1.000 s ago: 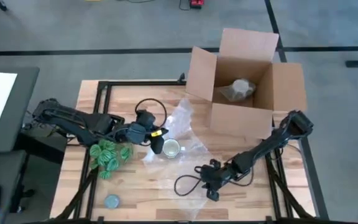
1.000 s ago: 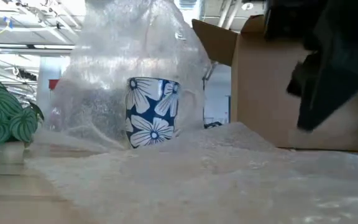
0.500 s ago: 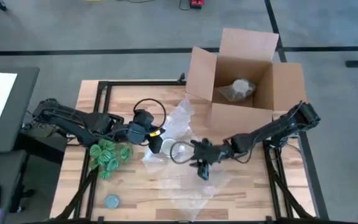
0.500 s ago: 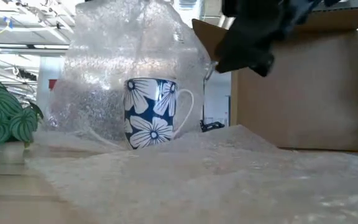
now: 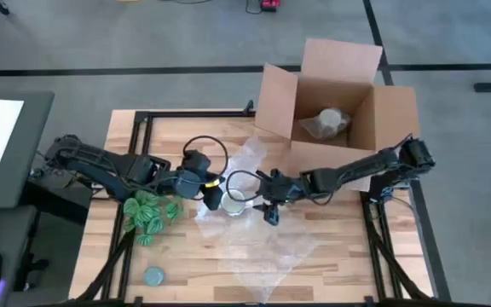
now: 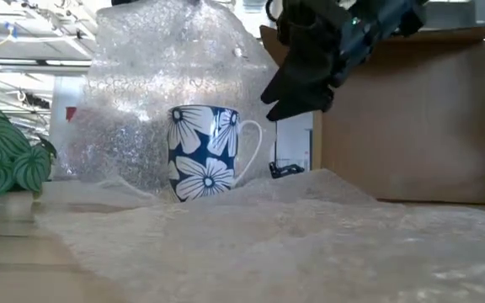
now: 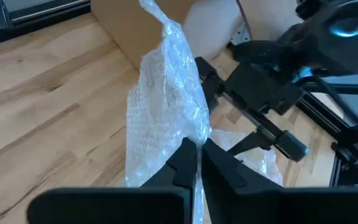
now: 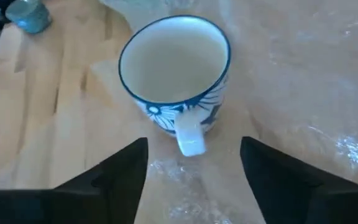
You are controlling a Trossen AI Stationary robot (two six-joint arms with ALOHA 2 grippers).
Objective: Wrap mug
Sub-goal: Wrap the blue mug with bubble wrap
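Observation:
The mug [image 5: 233,202], blue with white flowers, stands upright by its base on a clear bubble-wrap sheet [image 5: 267,243] spread on the wooden table. Its handle [image 8: 189,135] points toward the table's right. My left gripper [image 5: 215,194] is just left of the mug, shut on a raised part of the wrap [image 6: 175,76] that stands up behind the mug in the low view. My right gripper [image 5: 261,203] hovers open just right of the mug. Its fingers [image 8: 120,168] stand either side of the handle without touching it. My left gripper pinches a gathered part of the bubble wrap [image 7: 191,134] between its two fingers [image 7: 180,160], coming about level from the table's left. The held part is lifted and bunched beside the mug; the rest of the sheet lies on the table.
An open cardboard box [image 5: 331,102] with a wrapped bundle [image 5: 326,124] inside stands at the far right. A green patterned bundle [image 5: 147,213] lies left of the mug, and a grey-blue disc [image 5: 153,275] near the front edge. Bare wood shows at the near right.
My right gripper has travelled from the near right of the table toward the left and far edges, and has ended beside the mug's handle. The low view now shows the handle, which did not show a second ago.

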